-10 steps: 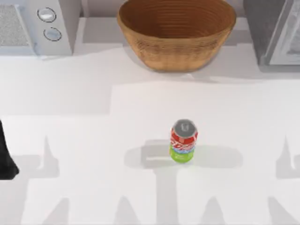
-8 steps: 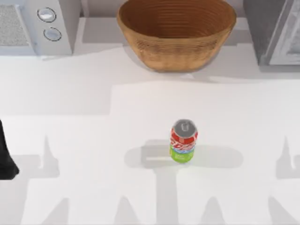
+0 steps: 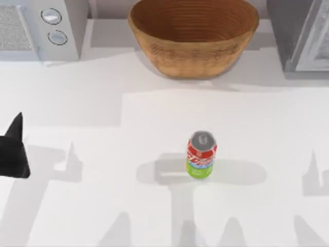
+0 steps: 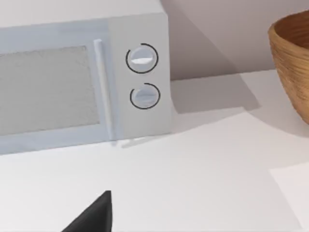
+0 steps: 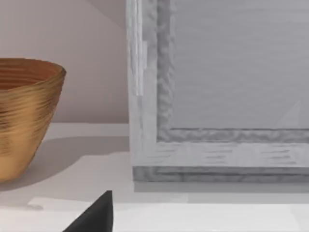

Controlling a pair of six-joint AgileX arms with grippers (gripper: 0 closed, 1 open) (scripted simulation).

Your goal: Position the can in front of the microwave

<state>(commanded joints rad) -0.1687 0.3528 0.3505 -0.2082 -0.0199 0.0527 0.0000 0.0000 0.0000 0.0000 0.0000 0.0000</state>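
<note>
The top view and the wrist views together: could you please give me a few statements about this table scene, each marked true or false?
1. The small red-and-green drink can with a silver top stands upright on the white table. True.
2. The can sits inside the brown woven basket. False: it stands on the table, apart from the basket and nearer the camera.
3. The light grey-white microwave with two round silver dials is at the table's far left. True.
4. The left gripper is holding the can. False: it is at the left edge, far from the can.
5. The darker grey box appliance with a pale framed door stands beside the microwave. False: the basket stands between them.
</note>
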